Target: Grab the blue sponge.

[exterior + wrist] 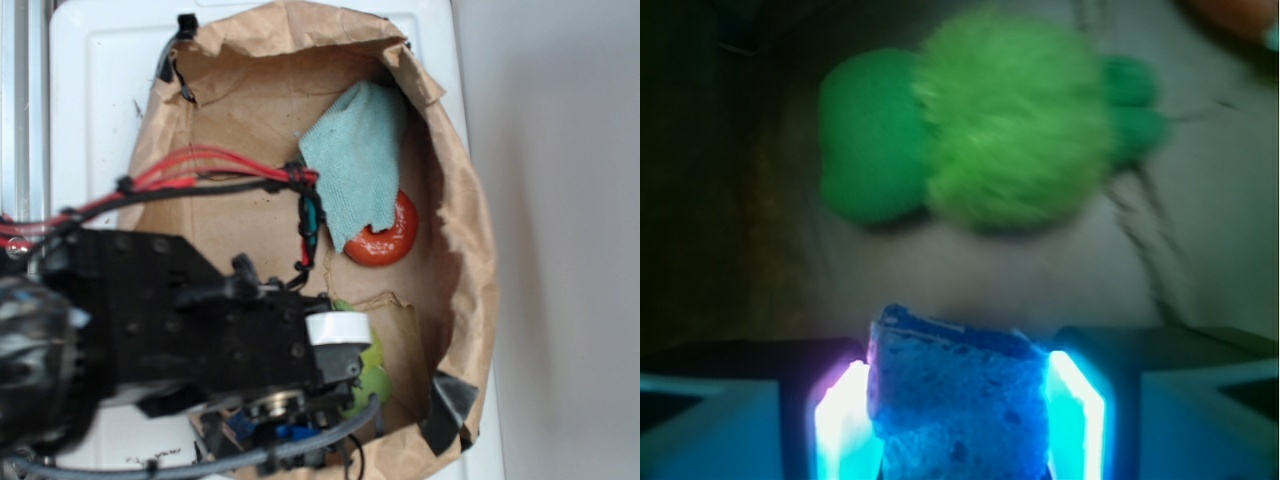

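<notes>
the blue sponge (958, 400) is pinched between the narrowed fingers of the claw (960, 410); a steady lift is judged next, clear of the green toy (990, 125)

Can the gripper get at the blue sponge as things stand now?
Yes, apparently: in the wrist view the blue sponge already sits between the gripper fingers, both pads against it. The green plush toy lies clear ahead.

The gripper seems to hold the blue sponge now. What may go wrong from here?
1. The blue sponge is soft and pinched between the gripper fingers; it might slip out when lifted.
2. The green plush toy lies just ahead, so a forward move may push it.
3. The paper bag walls stand close around the arm and might catch it.
</notes>
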{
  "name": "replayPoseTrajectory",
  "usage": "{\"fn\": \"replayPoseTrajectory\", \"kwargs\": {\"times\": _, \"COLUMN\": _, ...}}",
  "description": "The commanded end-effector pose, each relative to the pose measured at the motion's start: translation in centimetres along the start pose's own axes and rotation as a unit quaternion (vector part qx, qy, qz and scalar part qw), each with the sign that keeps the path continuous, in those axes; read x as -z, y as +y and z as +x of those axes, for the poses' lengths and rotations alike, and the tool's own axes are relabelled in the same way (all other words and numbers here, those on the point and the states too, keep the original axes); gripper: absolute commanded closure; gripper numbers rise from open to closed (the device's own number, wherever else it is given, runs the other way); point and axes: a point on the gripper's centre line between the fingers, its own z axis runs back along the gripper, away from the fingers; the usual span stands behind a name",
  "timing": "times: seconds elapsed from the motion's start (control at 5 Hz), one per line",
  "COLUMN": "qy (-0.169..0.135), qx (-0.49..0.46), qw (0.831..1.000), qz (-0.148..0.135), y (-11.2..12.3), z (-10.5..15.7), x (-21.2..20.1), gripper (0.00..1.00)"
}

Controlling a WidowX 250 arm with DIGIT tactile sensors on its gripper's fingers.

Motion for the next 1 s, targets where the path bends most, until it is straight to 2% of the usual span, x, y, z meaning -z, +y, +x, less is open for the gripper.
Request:
{"fn": "replayPoseTrajectory", "kwargs": {"times": 0.0, "qy": -0.100, "qx": -0.083, "qw": 0.991, "qz": 0.038, "y": 1.7, "z": 1.8, "x": -10.0, "gripper": 1.00}}
{"fn": "replayPoseTrajectory", "kwargs": {"times": 0.2, "qy": -0.120, "qx": -0.100, "qw": 0.985, "qz": 0.080, "y": 1.9, "z": 1.9, "x": -13.7, "gripper": 1.00}}
{"fn": "replayPoseTrajectory", "kwargs": {"times": 0.4, "qy": -0.109, "qx": -0.120, "qw": 0.983, "qz": 0.091, "y": 2.6, "z": 2.6, "x": -16.6, "gripper": 1.00}}
{"fn": "replayPoseTrajectory", "kwargs": {"times": 0.6, "qy": -0.131, "qx": -0.149, "qw": 0.973, "qz": 0.116, "y": 3.2, "z": 4.0, "x": -17.7, "gripper": 1.00}}
{"fn": "replayPoseTrajectory", "kwargs": {"times": 0.8, "qy": -0.138, "qx": -0.148, "qw": 0.969, "qz": 0.143, "y": 3.8, "z": 4.9, "x": -17.1, "gripper": 1.00}}
